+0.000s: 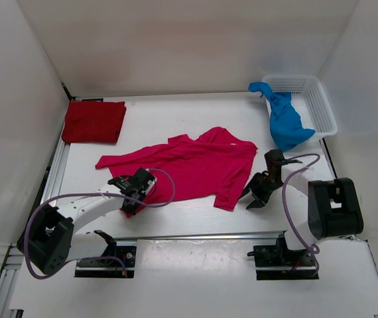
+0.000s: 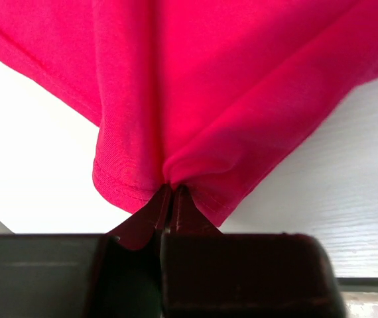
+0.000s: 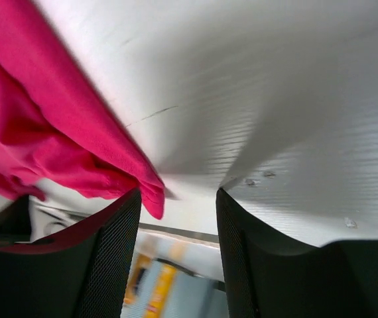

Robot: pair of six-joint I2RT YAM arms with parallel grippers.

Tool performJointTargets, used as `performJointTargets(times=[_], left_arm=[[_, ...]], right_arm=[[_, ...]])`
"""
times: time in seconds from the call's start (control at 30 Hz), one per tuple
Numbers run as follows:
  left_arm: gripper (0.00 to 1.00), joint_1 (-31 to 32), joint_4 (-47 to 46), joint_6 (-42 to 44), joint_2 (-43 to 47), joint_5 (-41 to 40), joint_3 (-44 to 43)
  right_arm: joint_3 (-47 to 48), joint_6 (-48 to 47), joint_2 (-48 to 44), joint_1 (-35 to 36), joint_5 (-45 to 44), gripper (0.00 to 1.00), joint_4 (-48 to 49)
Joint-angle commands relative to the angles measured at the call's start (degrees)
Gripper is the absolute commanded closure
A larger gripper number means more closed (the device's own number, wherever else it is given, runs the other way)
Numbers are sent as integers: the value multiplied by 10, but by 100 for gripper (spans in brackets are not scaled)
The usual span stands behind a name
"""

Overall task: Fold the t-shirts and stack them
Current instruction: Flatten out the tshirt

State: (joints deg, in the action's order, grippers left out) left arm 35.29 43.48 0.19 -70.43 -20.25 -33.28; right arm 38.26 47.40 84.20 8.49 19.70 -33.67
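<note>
The pink-magenta t-shirt (image 1: pixel 189 165) lies spread and rumpled in the middle of the table. My left gripper (image 1: pixel 136 191) is shut on its near left hem; the left wrist view shows the fabric (image 2: pixel 195 93) bunched at the closed fingertips (image 2: pixel 172 189). My right gripper (image 1: pixel 254 197) is open just right of the shirt's near right corner (image 3: pixel 150 195), with nothing between its fingers. The dark red t-shirt (image 1: pixel 94 122) lies folded at the far left. The blue t-shirt (image 1: pixel 285 119) hangs over the basket's left edge.
A white mesh basket (image 1: pixel 312 99) stands at the far right corner. White walls enclose the table. A metal rail (image 1: pixel 195 235) runs along the near edge by the arm bases.
</note>
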Motion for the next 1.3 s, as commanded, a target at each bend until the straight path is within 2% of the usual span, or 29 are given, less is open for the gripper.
performJointTargets(times=[0.0,0.13,0.2,0.27,0.43,0.47,0.57,0.73,0.8,0.83,0.87,0.93,0.97,1.0,1.03,1.07,1.13,1.17,1.2,1.27], left_arm=[[90,10,12,-2,6,17,-17],[90,10,12,-2,6,17,-17],[90,10,17,-2,6,17,-17],[90,10,17,-2,6,22,-17],[90,10,28,-2,22,22,-17],[90,10,28,-2,22,22,-17],[90,5,28,-2,28,22,-17],[90,-41,12,-2,20,49,-41],[90,-65,-29,-2,-5,43,-98],[90,-98,-39,-2,-54,37,-189],[90,-116,-39,-2,-87,37,-257],[90,-151,-28,-2,-163,32,-420],[90,-180,-23,-2,-235,27,-599],[90,-193,-23,-2,-270,17,-690],[90,-202,-13,-2,-303,17,-779],[90,-216,-13,-2,-357,9,-932],[90,-221,-13,-2,-390,9,-1035],[90,-221,-13,-2,-398,19,-1062],[90,-221,-26,-2,-398,19,-1072],[90,-216,-38,-2,-382,27,-1042]], right_arm=[[23,-80,22,29,-45,45,-44],[31,7,22,72,-68,39,-32],[-5,44,35,67,-41,39,-4],[-32,91,52,49,-13,43,39],[-115,197,71,36,58,65,148],[-115,225,71,36,69,77,176],[-122,239,85,36,66,100,182],[-63,202,79,-9,31,100,157],[45,174,106,-38,31,100,128],[172,157,133,-47,37,100,108],[252,137,147,-54,37,100,81],[439,64,179,-60,0,100,-36],[641,38,210,-60,-22,100,-75],[742,-3,224,-60,-81,100,-147],[831,-18,235,-60,-113,100,-171],[954,-28,242,-60,-141,100,-183],[979,-40,215,-66,-181,100,-162],[950,-40,161,-72,-181,100,-139],[861,-40,129,-72,-187,100,-112],[765,-40,42,-72,-187,100,-41]])
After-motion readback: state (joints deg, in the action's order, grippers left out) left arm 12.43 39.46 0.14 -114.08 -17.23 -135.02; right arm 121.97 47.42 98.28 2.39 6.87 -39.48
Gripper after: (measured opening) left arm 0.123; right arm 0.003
